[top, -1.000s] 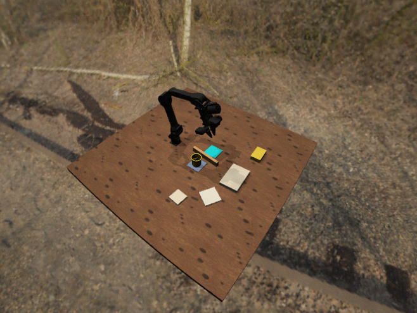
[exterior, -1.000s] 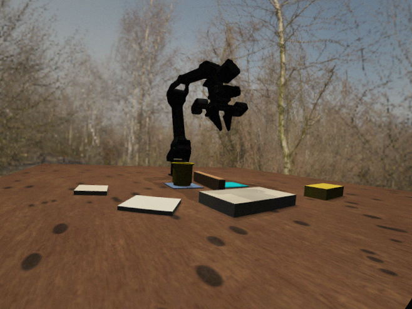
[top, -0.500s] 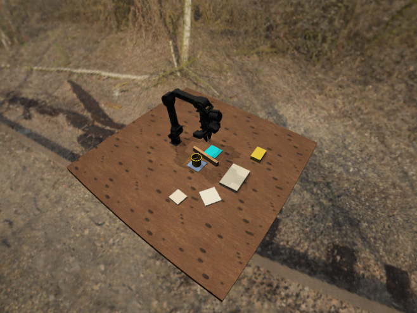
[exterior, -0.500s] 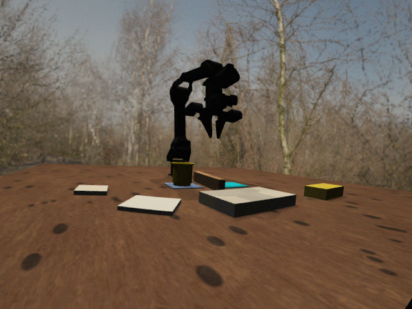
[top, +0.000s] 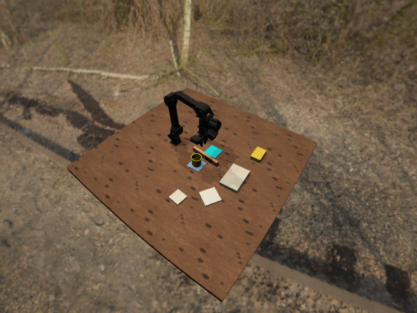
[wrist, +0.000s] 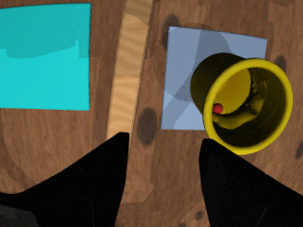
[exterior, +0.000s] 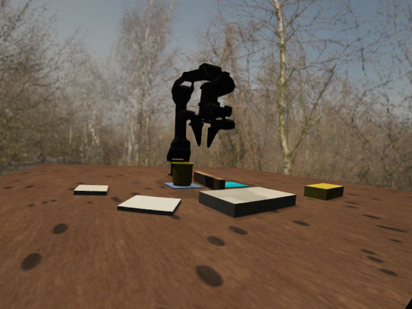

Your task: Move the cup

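One yellow cup (top: 196,161) (exterior: 182,174) (wrist: 248,106) stands upright on the blue pad (top: 197,168) (exterior: 196,186) (wrist: 177,69), with at least one red marble (wrist: 217,109) in it; the wooden bar (top: 206,156) (exterior: 208,179) (wrist: 127,69) is just beside the cup, and the cyan pad (top: 213,151) (exterior: 235,184) (wrist: 51,60) is past the bar from the cup, with no cup on it

The cup sits free, so if cyan is the goal, the grab, the trip over the bar and the letting go all seem left to do

Up above the cup and off to its bar side, the gripper (top: 203,144) (exterior: 203,146) (wrist: 164,146) has its fingers partly open, holding nothing and not touching the cup

Gripper (top: 203,144) (exterior: 203,146) (wrist: 164,146), black, two-fingered: position altered, now lower and nearer to the cup (top: 196,161) (exterior: 182,174) (wrist: 237,92) than in the earlier exterior views; fingertips above the cup's rim level, apart from it; wrist turned to a different angle.
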`<state>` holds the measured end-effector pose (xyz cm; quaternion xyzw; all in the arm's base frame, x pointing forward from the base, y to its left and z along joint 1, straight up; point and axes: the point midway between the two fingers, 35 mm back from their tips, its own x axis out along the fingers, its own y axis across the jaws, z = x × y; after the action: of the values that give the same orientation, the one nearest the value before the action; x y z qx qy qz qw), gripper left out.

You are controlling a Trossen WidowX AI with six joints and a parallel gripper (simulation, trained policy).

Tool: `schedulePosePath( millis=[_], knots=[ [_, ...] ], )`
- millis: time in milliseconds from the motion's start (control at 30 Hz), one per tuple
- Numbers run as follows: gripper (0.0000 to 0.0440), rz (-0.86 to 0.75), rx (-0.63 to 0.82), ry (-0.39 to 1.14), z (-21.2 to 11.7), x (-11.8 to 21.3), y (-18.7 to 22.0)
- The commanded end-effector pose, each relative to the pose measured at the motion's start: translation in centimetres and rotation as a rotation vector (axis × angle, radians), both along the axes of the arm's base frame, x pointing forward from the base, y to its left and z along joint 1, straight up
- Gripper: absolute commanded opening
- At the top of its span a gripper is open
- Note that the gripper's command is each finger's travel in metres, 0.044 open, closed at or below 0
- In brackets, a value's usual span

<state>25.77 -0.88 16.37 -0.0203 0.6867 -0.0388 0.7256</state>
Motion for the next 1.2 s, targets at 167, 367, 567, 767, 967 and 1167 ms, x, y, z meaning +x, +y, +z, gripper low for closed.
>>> schedulePosePath(
  millis=[167,367,567,767,967,1167],
  knots=[
    [0.0166,0.013,-0.016,0.048,-2.0,-0.4,-1.5],
    [0.0175,0.029,-0.02,0.077,-3.6,-0.7,-2.3],
    [0.0179,0.051,-0.02,0.102,-5.2,-0.9,-3.0],
    [0.0182,0.084,-0.019,0.123,-7.1,-1.1,-3.6],
    [0.0185,0.134,-0.012,0.14,-9.2,-1.3,-3.9],
    [0.0135,0.201,-0.006,0.136,-10.1,-1.3,-4.2]
  ],
)
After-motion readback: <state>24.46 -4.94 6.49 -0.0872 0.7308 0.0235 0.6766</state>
